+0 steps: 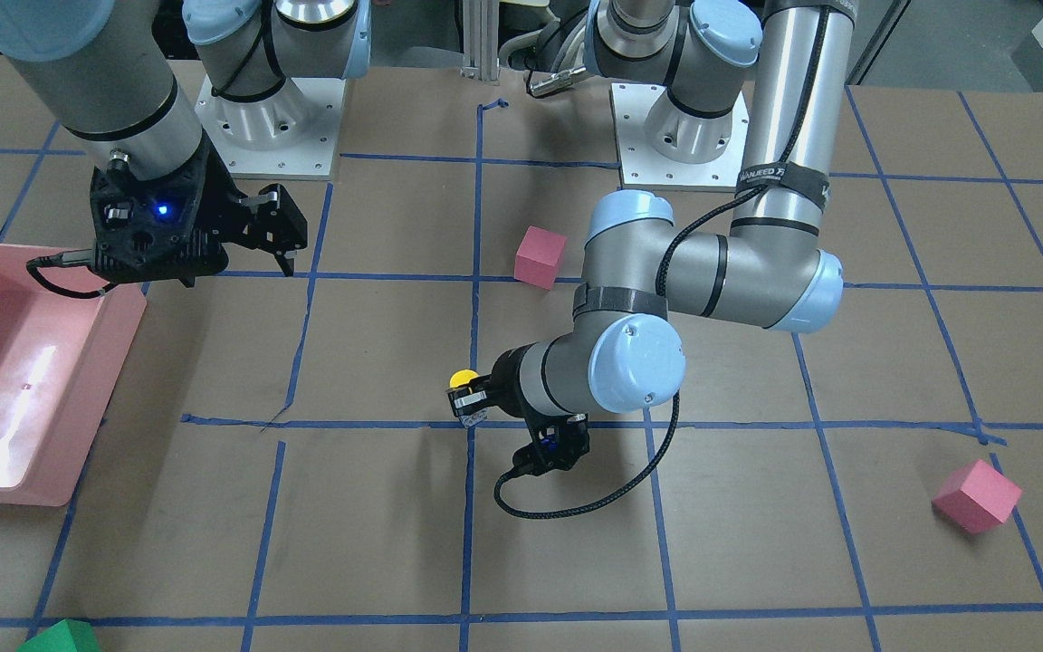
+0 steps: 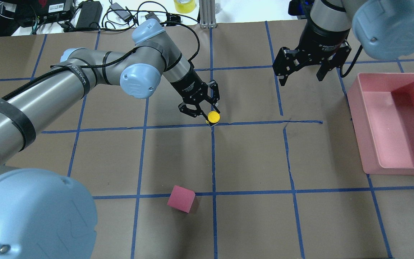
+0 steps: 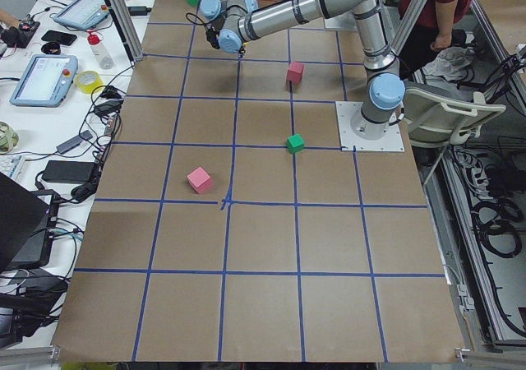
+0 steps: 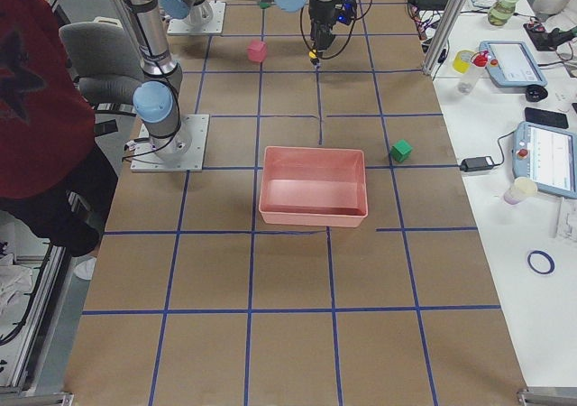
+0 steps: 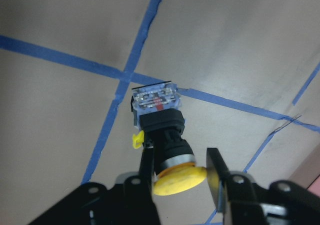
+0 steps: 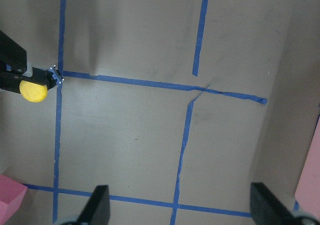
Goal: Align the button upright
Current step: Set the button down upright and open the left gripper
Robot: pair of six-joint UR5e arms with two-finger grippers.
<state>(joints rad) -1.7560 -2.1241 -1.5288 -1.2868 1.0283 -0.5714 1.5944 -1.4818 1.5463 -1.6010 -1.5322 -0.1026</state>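
The button (image 2: 213,116) has a yellow cap, a black body and a greyish contact block. It is held above a blue tape crossing near the table's middle. In the left wrist view the button (image 5: 167,135) has its block above the table and its cap up towards the camera, leaning slightly. My left gripper (image 5: 181,155) has its fingers against both sides of the cap; it also shows in the overhead view (image 2: 208,114) and the front view (image 1: 465,398). My right gripper (image 2: 300,77) is open and empty, hovering apart from the button (image 6: 33,90).
A pink bin (image 2: 363,133) stands on the robot's right side. One pink cube (image 2: 181,198) lies nearer the robot's base. Another pink cube (image 1: 976,495) and a green cube (image 1: 60,637) lie towards the far edge. An operator stands beside the robot in the side views.
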